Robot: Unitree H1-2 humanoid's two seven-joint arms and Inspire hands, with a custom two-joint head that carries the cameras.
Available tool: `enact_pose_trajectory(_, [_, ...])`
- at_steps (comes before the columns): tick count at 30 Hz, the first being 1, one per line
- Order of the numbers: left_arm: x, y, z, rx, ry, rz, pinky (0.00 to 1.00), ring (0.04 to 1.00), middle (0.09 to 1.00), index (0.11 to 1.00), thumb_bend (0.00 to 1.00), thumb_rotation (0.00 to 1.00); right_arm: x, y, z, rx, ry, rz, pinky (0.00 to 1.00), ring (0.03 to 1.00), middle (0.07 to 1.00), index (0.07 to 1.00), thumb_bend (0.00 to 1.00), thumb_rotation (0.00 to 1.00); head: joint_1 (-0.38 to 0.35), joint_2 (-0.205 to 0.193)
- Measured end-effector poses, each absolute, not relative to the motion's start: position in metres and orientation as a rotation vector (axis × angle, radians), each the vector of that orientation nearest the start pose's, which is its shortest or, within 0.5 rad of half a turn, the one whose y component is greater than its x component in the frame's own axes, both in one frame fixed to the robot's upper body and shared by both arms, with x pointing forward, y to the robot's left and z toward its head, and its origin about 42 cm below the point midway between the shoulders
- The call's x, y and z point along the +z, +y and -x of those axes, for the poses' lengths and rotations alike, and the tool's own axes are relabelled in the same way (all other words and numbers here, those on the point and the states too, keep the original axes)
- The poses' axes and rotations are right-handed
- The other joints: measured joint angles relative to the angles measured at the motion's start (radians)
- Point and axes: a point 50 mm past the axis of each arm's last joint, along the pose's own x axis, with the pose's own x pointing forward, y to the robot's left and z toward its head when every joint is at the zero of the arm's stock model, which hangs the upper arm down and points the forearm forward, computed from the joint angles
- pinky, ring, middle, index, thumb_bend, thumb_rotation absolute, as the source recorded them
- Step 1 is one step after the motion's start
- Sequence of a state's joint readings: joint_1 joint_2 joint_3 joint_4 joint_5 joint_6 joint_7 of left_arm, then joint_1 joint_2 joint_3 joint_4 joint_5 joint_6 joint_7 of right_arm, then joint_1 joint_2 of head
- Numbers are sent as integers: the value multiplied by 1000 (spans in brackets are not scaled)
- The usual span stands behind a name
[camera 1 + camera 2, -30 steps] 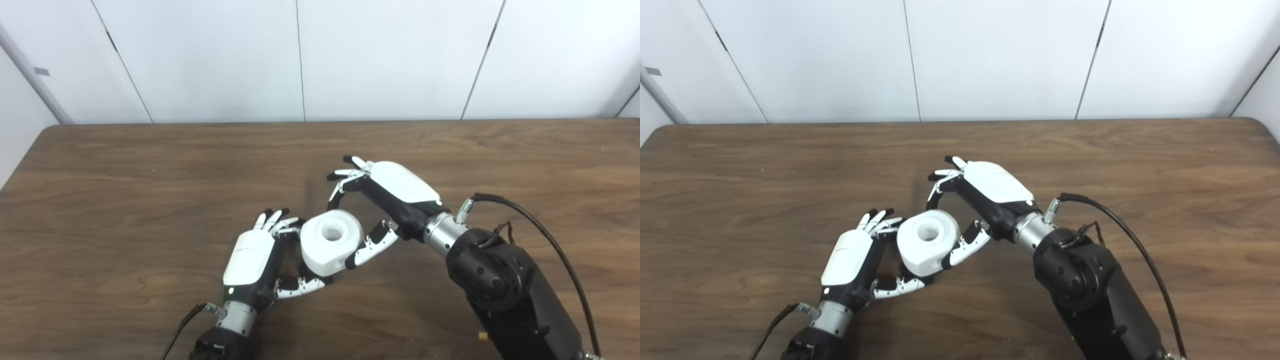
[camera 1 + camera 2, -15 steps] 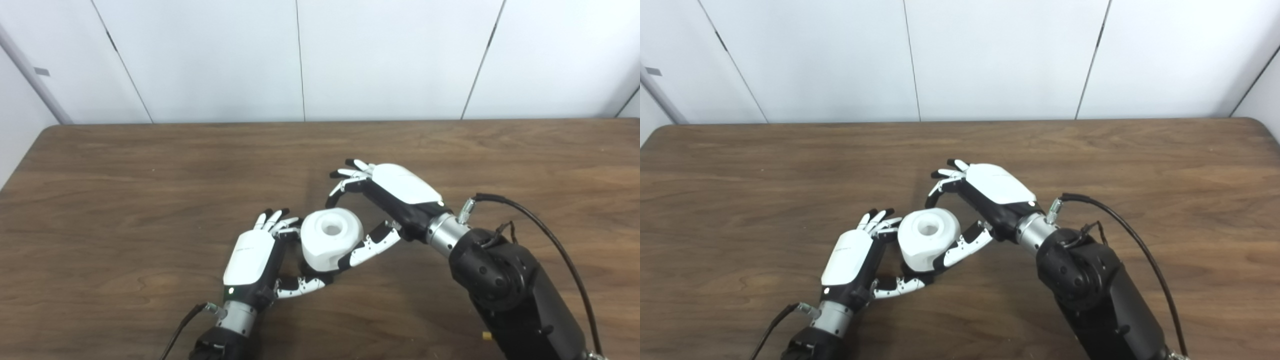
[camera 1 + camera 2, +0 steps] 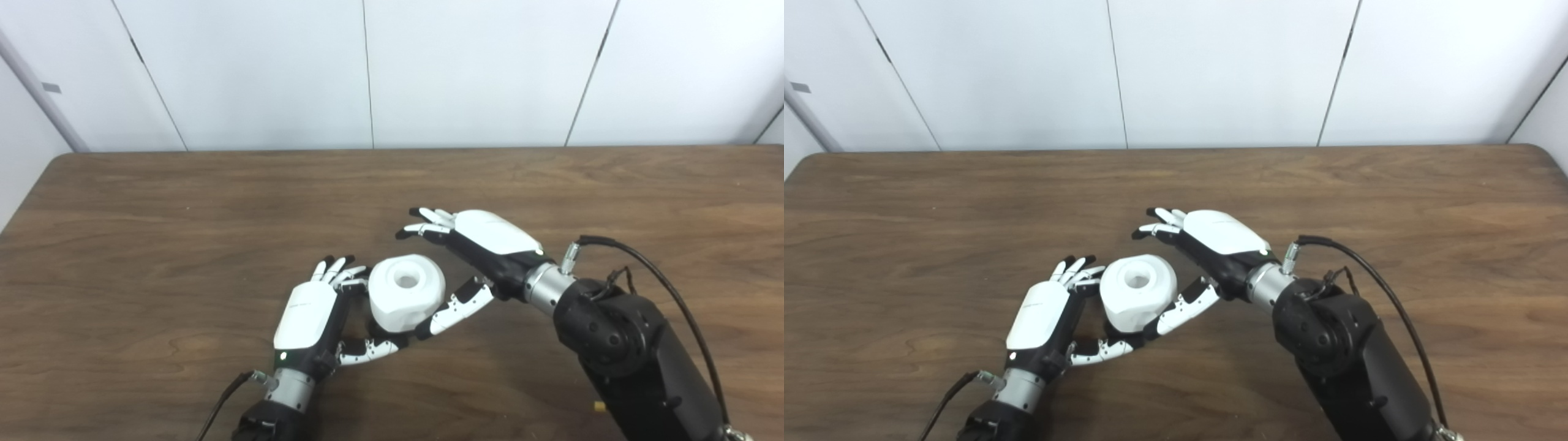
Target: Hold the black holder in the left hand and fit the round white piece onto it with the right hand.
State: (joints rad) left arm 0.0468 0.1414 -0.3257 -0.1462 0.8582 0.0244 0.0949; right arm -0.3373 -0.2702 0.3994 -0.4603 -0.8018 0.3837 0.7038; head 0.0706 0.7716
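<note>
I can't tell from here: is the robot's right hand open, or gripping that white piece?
Open. The right hand has its fingers spread, apart from the round white piece.

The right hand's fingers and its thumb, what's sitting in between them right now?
In the left eye view, the round white piece sits between the right hand fingers and thumb.

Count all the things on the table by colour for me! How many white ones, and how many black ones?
White: 1, the round piece
Black: 1, the holder, mostly hidden under the piece
Total: 2, both at the left hand; the right hand is open beside them.
</note>
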Motion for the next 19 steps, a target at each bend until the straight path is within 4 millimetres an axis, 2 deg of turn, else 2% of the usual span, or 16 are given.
enact_pose_trajectory(5, [117, 170, -255, -174, -235, -951, 1000, 935, 815, 486, 522, 49, 257, -160, -311, 612, -196, 1140, 1000, 1000, 1000, 894, 1000, 433, -3, -2])
enact_pose_trajectory(14, [117, 171, -256, -174, -223, -950, 1000, 940, 811, 487, 522, 49, 259, -184, -312, 562, -162, 1147, 1000, 1000, 1000, 885, 1000, 460, -15, -6])
enact_pose_trajectory(19, [117, 173, -257, -175, -215, -948, 1000, 944, 815, 488, 522, 53, 259, -190, -310, 551, -148, 1133, 1000, 1000, 1000, 890, 1000, 454, -14, -9])
